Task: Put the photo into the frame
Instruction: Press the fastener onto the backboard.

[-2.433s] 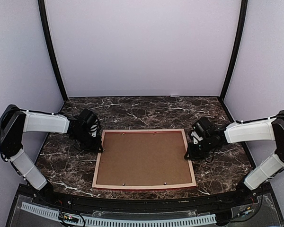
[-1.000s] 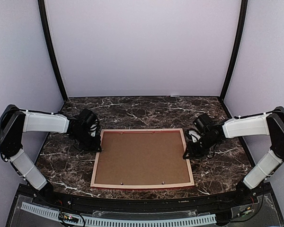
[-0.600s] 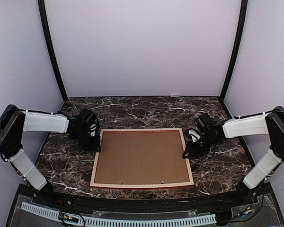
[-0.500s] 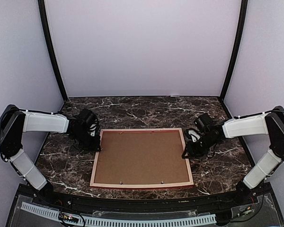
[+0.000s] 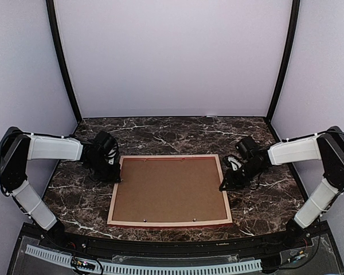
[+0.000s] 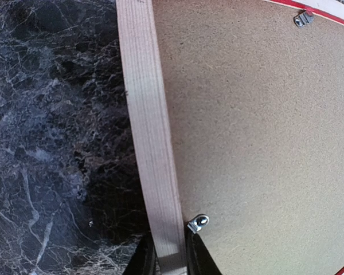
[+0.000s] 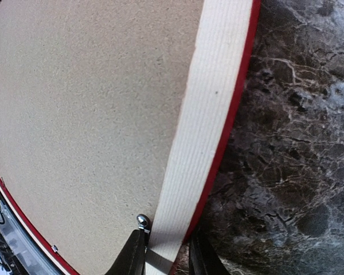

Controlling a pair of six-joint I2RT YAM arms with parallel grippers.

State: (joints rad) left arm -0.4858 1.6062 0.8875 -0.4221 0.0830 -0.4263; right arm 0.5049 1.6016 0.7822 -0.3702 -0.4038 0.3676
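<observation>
Frame (image 6: 149,132) lies further left than before; left jaws and right jaws clamp its rails.

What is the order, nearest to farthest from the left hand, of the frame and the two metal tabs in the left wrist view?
1. The frame: its pale rail sits in the left hand, bottom edge.
2. Lower tab, just right of that rail.
3. Upper tab, top right corner.

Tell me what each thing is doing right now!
frame: face down, pale back up, gripped on both side rails.
backing board: set inside the frame.
left gripper: shut on the frame's left rail.
right gripper: shut on the frame's right rail.
</observation>
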